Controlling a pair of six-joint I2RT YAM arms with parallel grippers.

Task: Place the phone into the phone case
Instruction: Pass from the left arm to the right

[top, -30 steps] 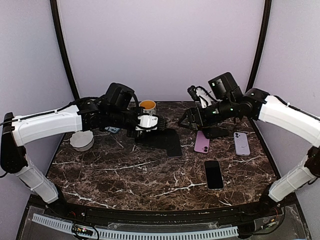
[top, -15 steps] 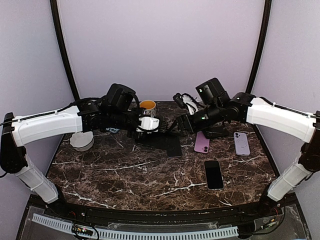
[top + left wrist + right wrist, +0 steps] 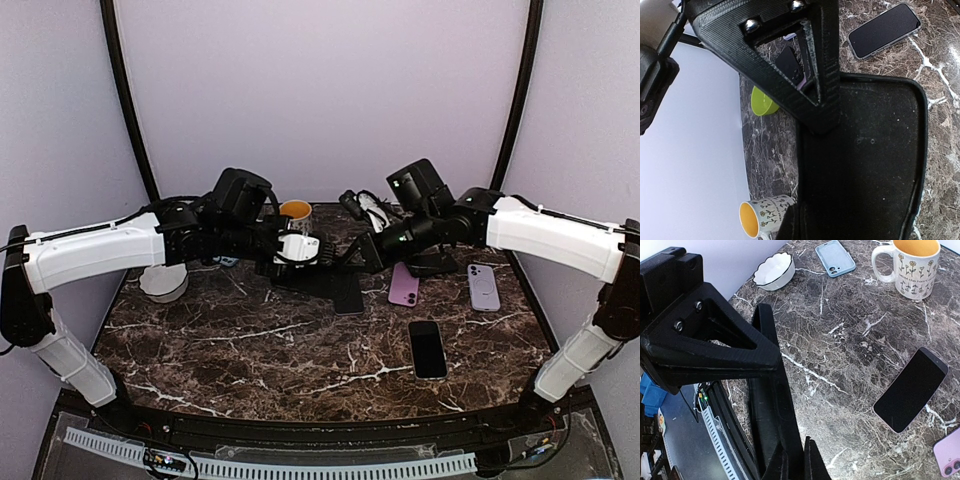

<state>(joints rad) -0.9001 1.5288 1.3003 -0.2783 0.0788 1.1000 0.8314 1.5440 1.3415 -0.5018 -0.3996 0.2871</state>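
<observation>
Left tool (image 3: 312,252) is clamped on the case (image 3: 875,165), a black shell at the far middle of the tabletop (image 3: 250,350). Right tool (image 3: 362,256) is pinched closed right at the case's right edge, and whether it grips the rim I cannot tell. The black phone (image 3: 428,348) lies screen up, well apart, toward the near right.

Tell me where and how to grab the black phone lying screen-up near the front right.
Grip the black phone across its two long edges, near mid-length, coming straight down from above. It lies flat, screen up, on the table, so only its thin sides offer purchase, and nothing crowds either long edge.
</observation>
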